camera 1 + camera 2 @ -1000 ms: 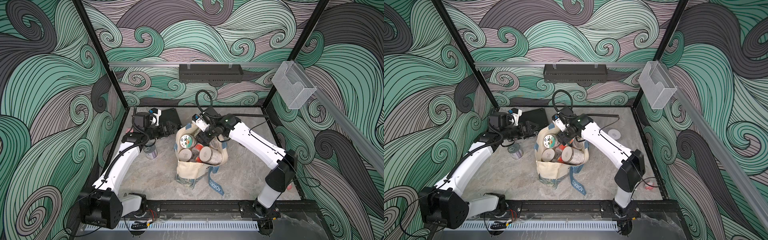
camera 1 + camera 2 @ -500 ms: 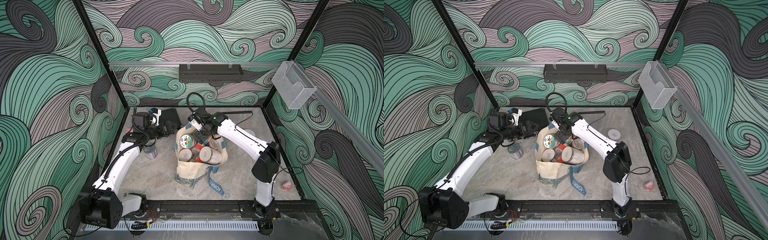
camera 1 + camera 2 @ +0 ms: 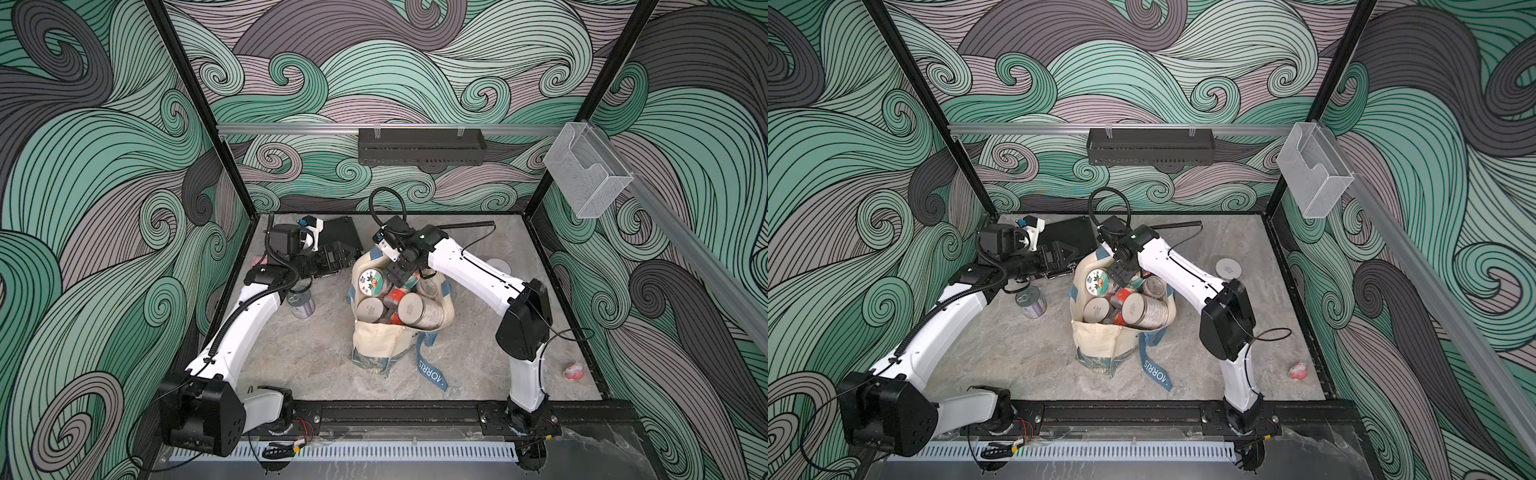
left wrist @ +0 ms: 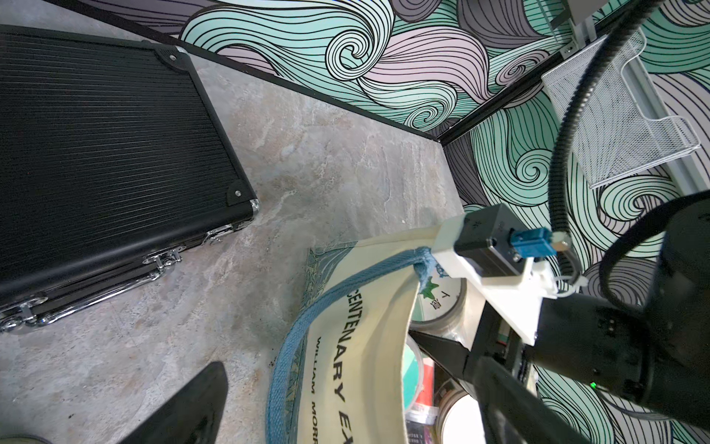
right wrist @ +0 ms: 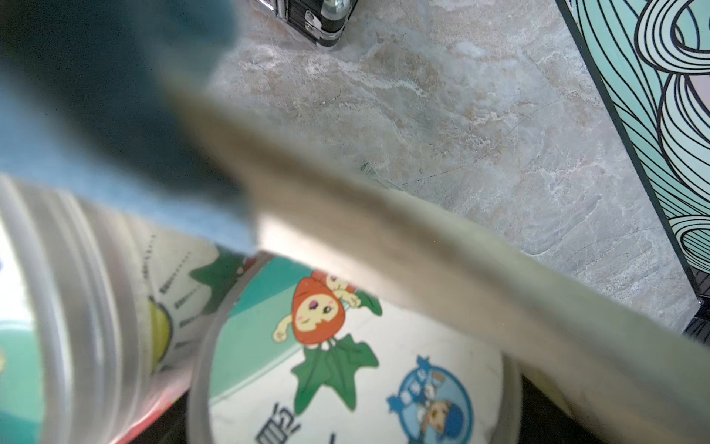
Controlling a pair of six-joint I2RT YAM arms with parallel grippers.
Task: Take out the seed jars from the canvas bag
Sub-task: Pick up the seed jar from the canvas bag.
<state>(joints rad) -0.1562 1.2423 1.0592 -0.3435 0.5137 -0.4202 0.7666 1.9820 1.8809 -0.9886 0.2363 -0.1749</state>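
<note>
Enclosure: grey marbled tabletop [image 3: 316, 353], boxed in by swirl-patterned walls.
Bag: canvas bag [image 3: 376, 338] stands at table centre, mouth up, packed tight with seed jars [image 3: 419, 309]. Its blue strap [image 3: 428, 365] trails toward 5 o'clock.
Out already: loose jar [image 3: 301, 301] stands at 9 o'clock of the bag, near the left arm.
Right tool: right gripper [image 3: 397, 274] is down in the bag mouth beside the sticker-lidded jar [image 3: 371, 282]. Its jaws are wide open; any hold cannot be told.
Left tool: left gripper [image 3: 347, 259] has its jaws spread wide and empty, at 10 o'clock just beside the bag rim.
Hazards: the soft bag is likely to tip or lift if a wedged jar drags on the rim. Smooth plastic may slip. A finger could snag the strap loop at the rim.
Clearance: black case [image 3: 338, 232] crowds 11 o'clock. Open tabletop lies from 3 to 4 o'clock, short of the pink toy [image 3: 575, 371], and toward 7 o'clock.
</note>
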